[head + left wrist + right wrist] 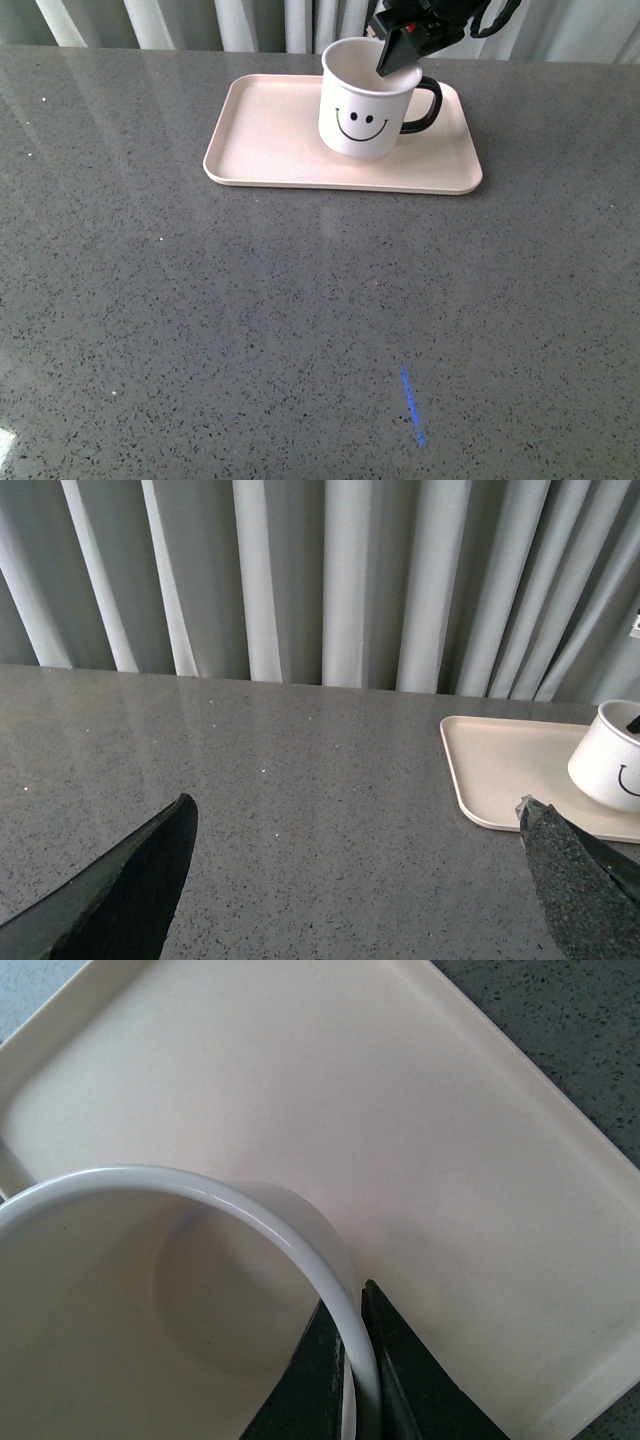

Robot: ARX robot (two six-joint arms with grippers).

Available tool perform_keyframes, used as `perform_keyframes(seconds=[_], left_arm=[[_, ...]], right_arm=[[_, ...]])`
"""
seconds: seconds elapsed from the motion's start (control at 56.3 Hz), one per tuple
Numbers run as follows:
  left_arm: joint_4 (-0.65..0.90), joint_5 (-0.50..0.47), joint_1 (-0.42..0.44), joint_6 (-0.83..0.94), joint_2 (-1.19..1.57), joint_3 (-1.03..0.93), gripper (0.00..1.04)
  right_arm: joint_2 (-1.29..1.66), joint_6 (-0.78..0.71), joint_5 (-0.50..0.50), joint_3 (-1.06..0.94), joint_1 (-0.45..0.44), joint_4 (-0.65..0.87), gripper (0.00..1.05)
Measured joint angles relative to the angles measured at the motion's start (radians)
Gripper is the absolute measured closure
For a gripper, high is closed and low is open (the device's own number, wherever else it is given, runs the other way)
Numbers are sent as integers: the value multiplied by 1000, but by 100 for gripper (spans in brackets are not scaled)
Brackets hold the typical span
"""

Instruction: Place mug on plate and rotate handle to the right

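The mug point(365, 115) stands upright on the plate point(270, 140), right of its centre, with its handle point(425, 105) pointing right. The right fingers point(405, 1380) pinch the mug's rim, one inside the wall and one outside. The left fingers point(130, 880) are spread wide above the tabletop point(300, 320), gripping nothing.

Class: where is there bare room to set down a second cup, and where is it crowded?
Free: the left half of the plate, between its left rim and the mug; also the wide table in front of it. Crowded: the plate's right end, where the right gripper pinches the mug's rim near the handle.
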Motion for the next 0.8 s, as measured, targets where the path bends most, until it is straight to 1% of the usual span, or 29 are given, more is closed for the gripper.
perform_keyframes(seconds=[0.8], left_arm=[[0, 0, 0, 0, 0, 0, 9]], right_arm=[[72, -94, 11, 89, 0, -70, 103]])
